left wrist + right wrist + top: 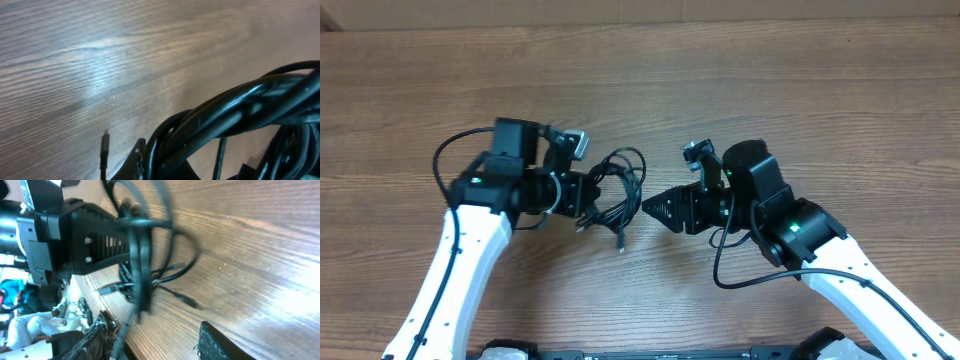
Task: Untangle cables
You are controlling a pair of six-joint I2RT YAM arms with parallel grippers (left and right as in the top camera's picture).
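Two claws meet over one tangle at mid-desk [800, 90]. My left claw [582, 195] is clamped shut on the left side of the cables [618, 190], a bundle of thin black loops. My right claw [648, 208] hovers just beside the bundle's right edge with its jaws parted, gripping nothing I can make out. The cables lie between the two claws, and their loops stretch from the far side toward the near side, crossing the line that joins my arms. One loose plug end [622, 246] trails out nearest me. I judge the next pull belongs to the right claw, which would reach leftward for a single strand. The left wrist view shows mostly bare wood, with the cords bunched in the lower right corner, so I cannot separate one cable from another. The bundle hangs above the wood.
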